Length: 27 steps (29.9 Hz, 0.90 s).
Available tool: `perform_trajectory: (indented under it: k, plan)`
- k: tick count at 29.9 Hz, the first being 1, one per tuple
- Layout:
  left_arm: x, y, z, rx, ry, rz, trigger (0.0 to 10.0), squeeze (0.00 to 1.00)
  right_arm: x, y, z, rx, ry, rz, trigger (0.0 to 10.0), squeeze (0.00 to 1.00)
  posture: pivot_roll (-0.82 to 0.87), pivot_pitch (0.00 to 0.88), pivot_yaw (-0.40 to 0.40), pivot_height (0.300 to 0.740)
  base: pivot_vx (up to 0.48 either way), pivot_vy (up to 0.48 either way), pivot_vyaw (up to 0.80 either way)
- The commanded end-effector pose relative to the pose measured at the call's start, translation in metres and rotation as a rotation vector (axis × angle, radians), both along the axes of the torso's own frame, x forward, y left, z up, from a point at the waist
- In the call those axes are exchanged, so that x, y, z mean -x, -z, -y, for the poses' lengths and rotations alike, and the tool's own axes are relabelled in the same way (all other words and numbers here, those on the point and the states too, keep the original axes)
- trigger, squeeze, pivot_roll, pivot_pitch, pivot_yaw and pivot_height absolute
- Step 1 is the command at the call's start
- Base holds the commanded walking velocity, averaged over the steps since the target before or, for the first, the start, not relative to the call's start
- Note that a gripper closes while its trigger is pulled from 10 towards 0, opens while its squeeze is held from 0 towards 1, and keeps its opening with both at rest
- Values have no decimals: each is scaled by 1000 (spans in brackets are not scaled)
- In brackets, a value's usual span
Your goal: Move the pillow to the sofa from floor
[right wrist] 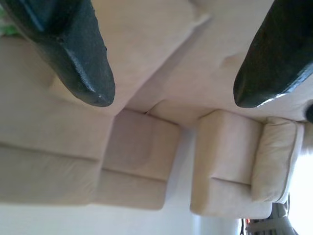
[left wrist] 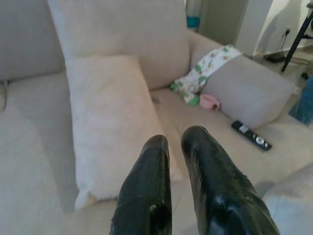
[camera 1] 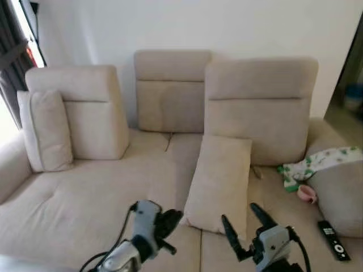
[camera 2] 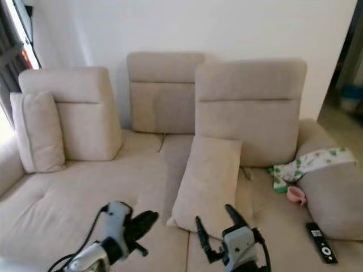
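No brand, label or writing can be read anywhere; the remote control [camera 1: 333, 239] carries buttons, but their marks are too small to make out.

The beige pillow [camera 1: 220, 182] lies flat on the seat of the beige sofa [camera 1: 85, 192], its far end leaning against the right backrest. The right gripper [camera 1: 243, 225] hovers just at the pillow's near edge, its two black fingers spread wide apart with nothing between them; through the right wrist view that gap frames the sofa's seat and backrests. The left gripper [camera 1: 170, 219] hangs just beside the pillow's near left corner, its fingers [left wrist: 146, 196] drawn close together (only a thin slit shows between them) and gripping nothing.

Beyond the right gripper and to its right, a white cloth with green leaf print [camera 1: 317, 164] drapes over the sofa's arm, a small pink cup [camera 1: 307, 194] lies just beneath it, and the remote rests nearer on the seat. A second cushion [camera 1: 45, 131] stands upright at the sofa's far left end, well apart from both grippers.
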State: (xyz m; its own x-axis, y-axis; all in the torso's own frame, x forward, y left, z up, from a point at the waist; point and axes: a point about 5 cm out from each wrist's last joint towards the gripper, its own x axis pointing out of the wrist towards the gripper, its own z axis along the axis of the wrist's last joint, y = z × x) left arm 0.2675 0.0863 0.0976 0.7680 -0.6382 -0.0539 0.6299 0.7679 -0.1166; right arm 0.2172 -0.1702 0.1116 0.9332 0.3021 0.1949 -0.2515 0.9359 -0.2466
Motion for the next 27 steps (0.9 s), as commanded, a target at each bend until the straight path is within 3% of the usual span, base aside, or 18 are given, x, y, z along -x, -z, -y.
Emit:
perform_trajectory:
  k: [1,27]
  plan:
    - [-1,3,-10,-22,-28,-9,10000,0,0,1,-5,-25,-5,-3,10000,0,-51,0,72,740,0,0,0]
    - [-3,3,-10,-35,-18,6,10000,0,-4,2,-6,-47,25,-1,10000,0,-52,0,74,740,0,-13,0]
